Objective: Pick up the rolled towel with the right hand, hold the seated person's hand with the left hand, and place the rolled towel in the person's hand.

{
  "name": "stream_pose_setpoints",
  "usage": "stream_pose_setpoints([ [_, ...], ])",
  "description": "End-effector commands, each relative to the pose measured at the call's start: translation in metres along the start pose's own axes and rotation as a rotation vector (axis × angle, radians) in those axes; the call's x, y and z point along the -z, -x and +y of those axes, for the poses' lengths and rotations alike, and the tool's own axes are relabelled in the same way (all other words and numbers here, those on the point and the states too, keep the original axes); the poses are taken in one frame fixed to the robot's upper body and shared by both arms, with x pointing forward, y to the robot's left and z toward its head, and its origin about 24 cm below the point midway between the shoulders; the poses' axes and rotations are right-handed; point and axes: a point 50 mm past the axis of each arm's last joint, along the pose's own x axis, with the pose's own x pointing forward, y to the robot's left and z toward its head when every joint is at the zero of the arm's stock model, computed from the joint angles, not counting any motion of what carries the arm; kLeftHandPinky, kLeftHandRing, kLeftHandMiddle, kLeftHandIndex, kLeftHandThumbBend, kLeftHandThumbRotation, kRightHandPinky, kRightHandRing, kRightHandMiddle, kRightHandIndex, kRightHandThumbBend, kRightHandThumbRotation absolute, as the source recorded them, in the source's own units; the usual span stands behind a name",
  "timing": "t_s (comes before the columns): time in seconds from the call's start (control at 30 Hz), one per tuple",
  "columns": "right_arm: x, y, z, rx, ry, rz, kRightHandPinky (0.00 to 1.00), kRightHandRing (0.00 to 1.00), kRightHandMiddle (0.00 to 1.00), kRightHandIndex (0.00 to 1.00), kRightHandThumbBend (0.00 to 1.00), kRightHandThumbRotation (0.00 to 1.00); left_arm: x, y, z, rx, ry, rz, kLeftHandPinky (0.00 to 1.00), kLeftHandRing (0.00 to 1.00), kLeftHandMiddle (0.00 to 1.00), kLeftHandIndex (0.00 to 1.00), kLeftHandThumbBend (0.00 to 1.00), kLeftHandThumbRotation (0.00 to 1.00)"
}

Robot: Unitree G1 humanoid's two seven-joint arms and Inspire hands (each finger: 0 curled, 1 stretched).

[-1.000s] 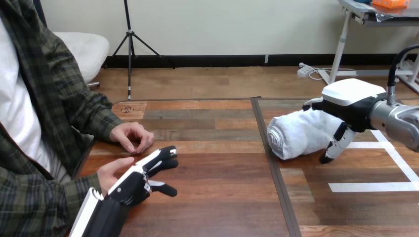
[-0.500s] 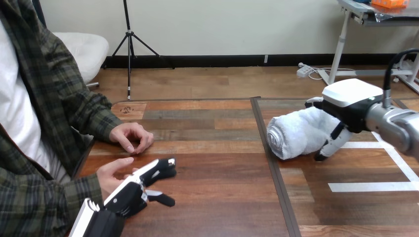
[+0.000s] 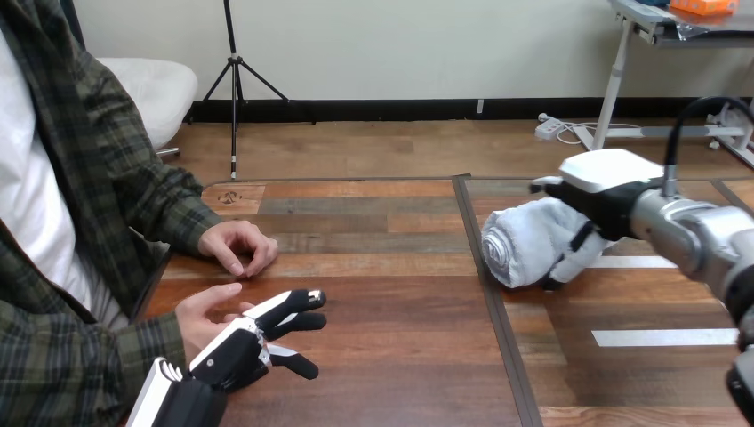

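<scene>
On the right half of the desk (image 3: 382, 356), the rolled towel (image 3: 520, 245) lies on its side. Its far end is hidden under the right hand (image 3: 600, 191), whose spread fingers straddle it. Whether the roll is clear of the wood is hard to tell. At the left, the person's nearer hand (image 3: 200, 316) is partly covered by the left hand (image 3: 249, 342), whose fingers are straight and spread; contact is unclear. The person's farther hand (image 3: 236, 245) rests apart. Since a second ago the right hand has shifted leftward over the towel.
</scene>
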Motion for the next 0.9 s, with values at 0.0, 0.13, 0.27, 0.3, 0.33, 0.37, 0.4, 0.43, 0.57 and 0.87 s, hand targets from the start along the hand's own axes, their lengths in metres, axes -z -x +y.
stream_pose_setpoints([
  [0.0,-0.008,-0.004,-0.013,0.046,-0.055,0.003,0.86,0.94,0.92,0.94,1.0,0.32,-0.013,-0.018,0.002,0.001,-0.025,-0.13,0.55,0.77,0.82,0.8,1.0,0.5],
  [0.13,-0.011,-0.006,-0.012,0.035,-0.103,0.018,0.85,0.94,0.92,0.94,1.0,0.31,-0.014,-0.021,0.0,0.019,-0.011,-0.138,0.54,0.76,0.82,0.8,1.0,0.5],
  [0.27,-0.013,-0.007,-0.01,0.022,-0.109,0.023,0.84,0.93,0.93,0.95,1.0,0.3,-0.015,-0.023,-0.001,0.032,0.019,-0.141,0.54,0.76,0.83,0.8,1.0,0.49],
  [0.3,-0.013,-0.008,-0.01,0.021,-0.107,0.023,0.84,0.93,0.93,0.95,1.0,0.3,-0.015,-0.023,-0.001,0.034,0.027,-0.141,0.54,0.77,0.83,0.8,1.0,0.49],
  [0.33,-0.014,-0.008,-0.009,0.022,-0.109,0.023,0.83,0.92,0.93,0.95,1.0,0.3,-0.015,-0.024,-0.002,0.034,0.036,-0.141,0.54,0.77,0.83,0.8,1.0,0.48],
  [0.37,-0.014,-0.008,-0.008,0.022,-0.112,0.023,0.83,0.92,0.93,0.94,1.0,0.3,-0.015,-0.024,-0.003,0.034,0.04,-0.141,0.54,0.77,0.83,0.8,1.0,0.48],
  [0.4,-0.014,-0.008,-0.008,0.022,-0.113,0.024,0.83,0.92,0.92,0.94,1.0,0.3,-0.015,-0.024,-0.003,0.034,0.043,-0.141,0.54,0.77,0.83,0.8,1.0,0.48],
  [0.43,-0.015,-0.008,-0.007,0.025,-0.122,0.023,0.82,0.91,0.92,0.94,1.0,0.3,-0.016,-0.025,-0.003,0.033,0.038,-0.146,0.54,0.77,0.83,0.79,1.0,0.47],
  [0.57,-0.016,-0.009,-0.003,0.031,-0.127,0.019,0.79,0.89,0.91,0.93,1.0,0.29,-0.016,-0.026,-0.005,0.033,0.057,-0.15,0.54,0.77,0.83,0.79,1.0,0.47],
  [0.87,-0.016,-0.009,0.006,0.025,-0.136,0.04,0.76,0.86,0.88,0.91,1.0,0.25,-0.018,-0.025,-0.008,0.022,0.058,-0.163,0.56,0.77,0.83,0.78,1.0,0.46],
])
